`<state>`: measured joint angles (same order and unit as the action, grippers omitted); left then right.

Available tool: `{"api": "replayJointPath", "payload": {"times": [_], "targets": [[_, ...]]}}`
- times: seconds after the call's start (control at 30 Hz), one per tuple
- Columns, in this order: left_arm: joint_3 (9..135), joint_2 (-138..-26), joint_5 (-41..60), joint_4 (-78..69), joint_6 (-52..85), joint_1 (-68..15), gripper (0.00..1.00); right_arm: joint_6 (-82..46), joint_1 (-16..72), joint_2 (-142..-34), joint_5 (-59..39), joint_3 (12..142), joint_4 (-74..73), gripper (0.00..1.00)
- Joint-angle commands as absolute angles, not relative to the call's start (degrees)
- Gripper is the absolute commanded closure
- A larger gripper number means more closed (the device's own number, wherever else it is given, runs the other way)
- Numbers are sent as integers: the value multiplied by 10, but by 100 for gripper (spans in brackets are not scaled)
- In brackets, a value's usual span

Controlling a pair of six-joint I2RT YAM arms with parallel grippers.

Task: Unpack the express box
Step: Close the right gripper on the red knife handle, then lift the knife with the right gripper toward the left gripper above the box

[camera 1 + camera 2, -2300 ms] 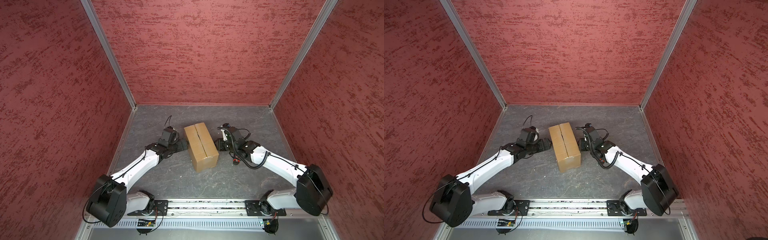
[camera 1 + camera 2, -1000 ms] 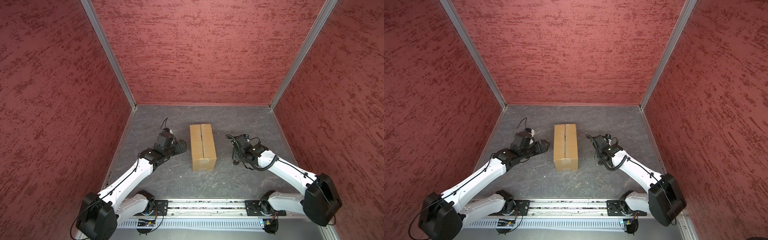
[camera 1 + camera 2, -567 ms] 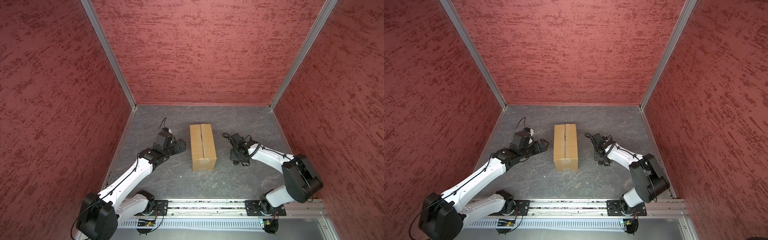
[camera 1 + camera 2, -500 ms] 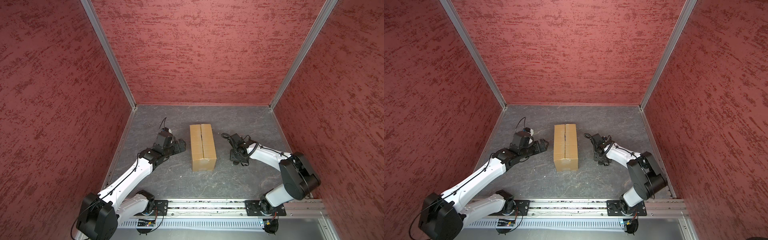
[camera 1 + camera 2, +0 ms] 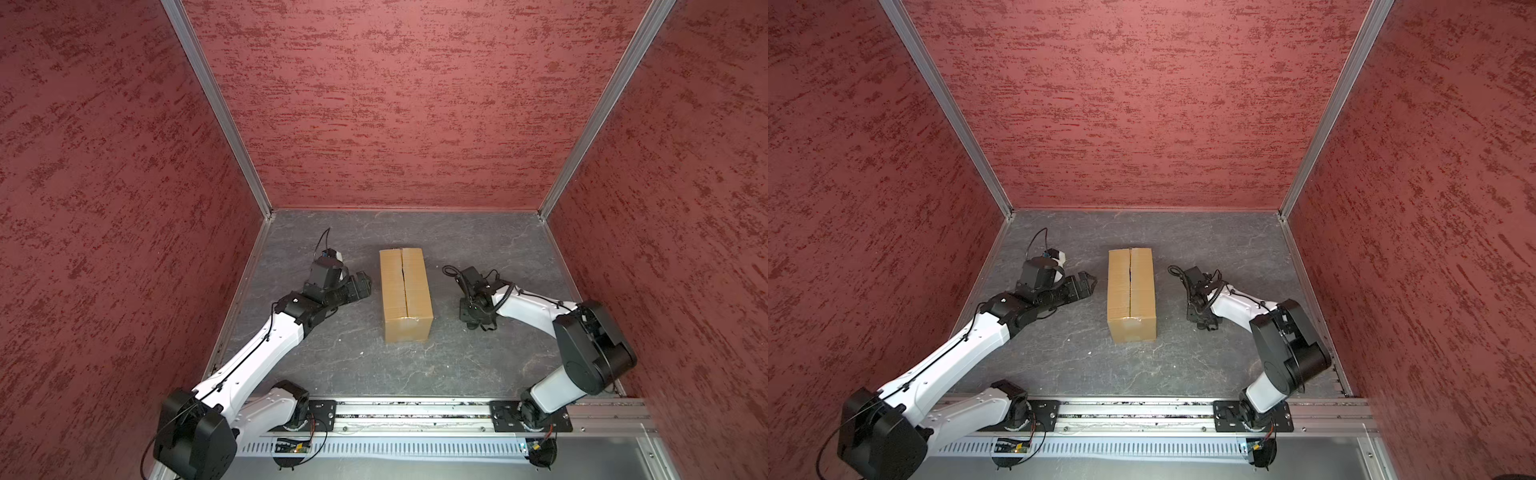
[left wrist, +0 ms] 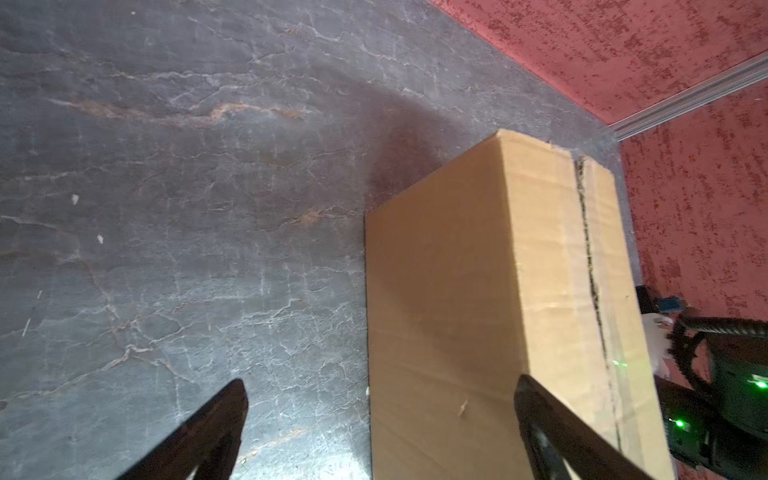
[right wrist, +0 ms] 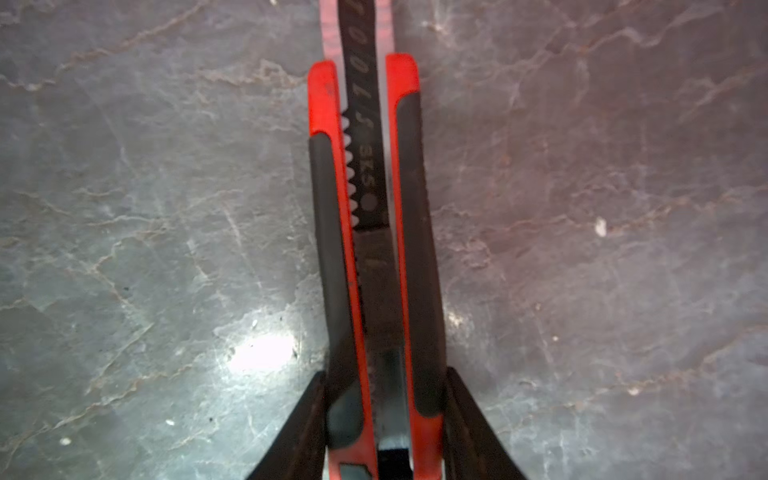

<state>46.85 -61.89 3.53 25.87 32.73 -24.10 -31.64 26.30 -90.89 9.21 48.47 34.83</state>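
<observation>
Express box (image 5: 405, 293): oblong brown corrugated carton, ragged centre seam closed, on veined grey floor (image 5: 478, 232). Left gripper (image 5: 365, 284), near box's left wall, spread wide. Right gripper (image 7: 386, 378), right of box, clamps red-and-black notched utility knife (image 7: 365, 187).

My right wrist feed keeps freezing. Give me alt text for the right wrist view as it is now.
A red-and-black utility knife lies on the grey stone-patterned table. Its handle is pinched between the two black fingers of the right tool. The notched slider track faces the camera, and the black blade extends past the red body.
</observation>
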Motion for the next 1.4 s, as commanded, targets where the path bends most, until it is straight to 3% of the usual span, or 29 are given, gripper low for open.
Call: {"api": "replayJointPath", "payload": {"times": [0.0,0.5,0.97,1.37], "targets": [[506,-631,81,263,304,-239,0,-307,259,-878,87,496,361,89],[627,-765,174,212,317,-344,0,-257,292,-708,79,595,470,96],[703,-888,155,101,352,-421,0,-267,382,-711,79,675,487,97],[731,-935,162,60,375,-433,13,-267,409,-712,77,692,476,97]]}}
